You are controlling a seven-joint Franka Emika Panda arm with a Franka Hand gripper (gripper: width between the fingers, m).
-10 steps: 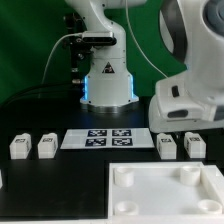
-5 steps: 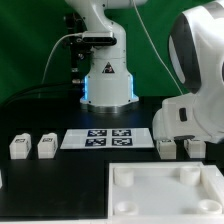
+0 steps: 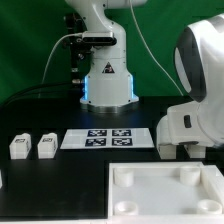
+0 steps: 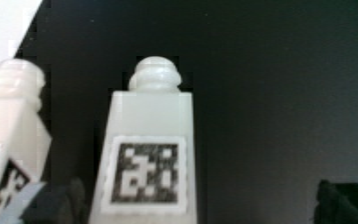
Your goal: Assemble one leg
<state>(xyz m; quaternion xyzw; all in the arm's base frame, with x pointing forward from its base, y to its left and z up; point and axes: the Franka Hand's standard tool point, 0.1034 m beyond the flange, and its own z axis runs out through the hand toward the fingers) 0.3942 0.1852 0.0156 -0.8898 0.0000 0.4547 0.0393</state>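
Note:
In the wrist view a white leg (image 4: 151, 150) with a square tag on its face and a rounded peg at its end lies on the black table. It sits between my open gripper (image 4: 197, 205) fingers, nearer one dark fingertip (image 4: 43, 200) than the other. A second leg (image 4: 12, 120) lies beside it, outside the jaws. In the exterior view two more legs (image 3: 18, 147) (image 3: 46, 147) lie at the left. The arm's white wrist body (image 3: 192, 120) hangs low at the right and hides the gripper and part of the legs under it.
The marker board (image 3: 108, 138) lies in the middle in front of the robot base (image 3: 105, 85). The large white square plate (image 3: 165, 190) with round corner sockets lies at the front right, close below the arm.
The arm's wrist has come down and shifted toward the exterior view's right. It now partly covers the two right-hand legs that showed before.

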